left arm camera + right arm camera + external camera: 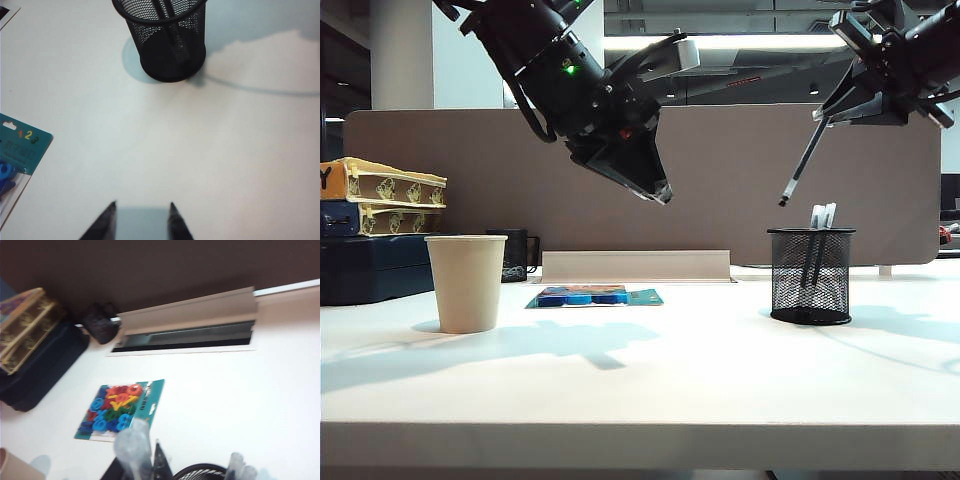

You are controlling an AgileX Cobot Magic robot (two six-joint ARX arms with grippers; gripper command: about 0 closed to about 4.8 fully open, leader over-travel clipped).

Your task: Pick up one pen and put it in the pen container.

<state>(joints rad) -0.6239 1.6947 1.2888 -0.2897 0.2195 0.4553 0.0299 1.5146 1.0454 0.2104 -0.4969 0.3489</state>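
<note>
— Pen (804, 160) first: where is it?
— High on the right of the exterior view, hanging slanted in the air, its dark tip pointing down and left, above and a little left of the pen container (810, 274). It is clear of the rim.
— What has hold of it?
— The right end effector (832, 108), up near the top right corner, closed narrowly on the pen's upper end. In the right wrist view the pen's clear end (134, 450) shows blurred next to a dark fingertip (161, 462), with the container's mesh rim (200, 472) just at the frame edge.
— And the container itself?
— A black mesh cup standing upright on the white counter (650, 370), right of centre. A few pens with pale caps (823, 216) already stand in it.
— The left end effector?
— It (658, 192) hangs above the middle of the counter, pointing down and to the right. The left wrist view shows its two fingertips (106, 220) set apart, with only bare counter between them; it holds nothing. The container (167, 45) lies well ahead of it.
— Anything else on the counter?
— A beige paper cup (467, 282) on the left, and a flat teal pack of coloured numbers (592, 296) behind the middle.
</note>
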